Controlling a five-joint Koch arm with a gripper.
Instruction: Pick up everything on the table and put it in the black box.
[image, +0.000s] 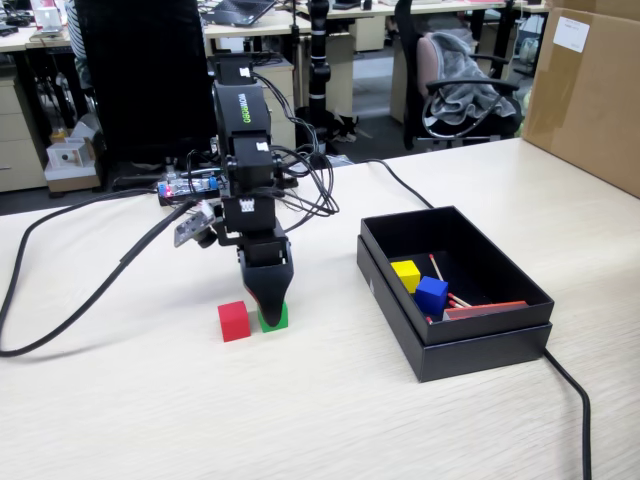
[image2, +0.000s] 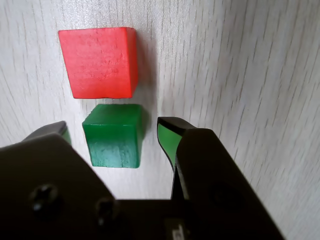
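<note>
Two cubes remain on the table (image: 120, 400) as the gripper (image2: 114, 137) comes down over the green cube (image2: 114, 136), its jaws spread and standing one on each side of the block, neither pad yet pressed against it in the wrist view. The arm (image: 245, 150) stands nearly vertical above the spot, which looks like the posture for a straight-down pinch.

The red cube (image2: 100, 62) lies just beside the green one, a thin gap between them in the wrist view. The jaws straddle the green cube on the axis that runs along that gap, apparently so that neither finger has to wedge between the two blocks and closing will not nudge the red one.

The black box (image: 480, 350) sits well apart, to the right in the fixed view, nested in its lid. Inside it lie the yellow cube (image: 405, 273) and the blue cube (image: 432, 294), touching or nearly so, near the box's left wall. With them are a few thin sticks (image: 485, 308) on the box floor, some tipped red; these are not cubes and their count is hard to read.

By that tally the job appears half done: green is the block in hand, red is left. A black cable (image: 570, 400) runs past the box's near corner toward the table edge, and a brown carton (image: 590, 90) stands at the far right.
</note>
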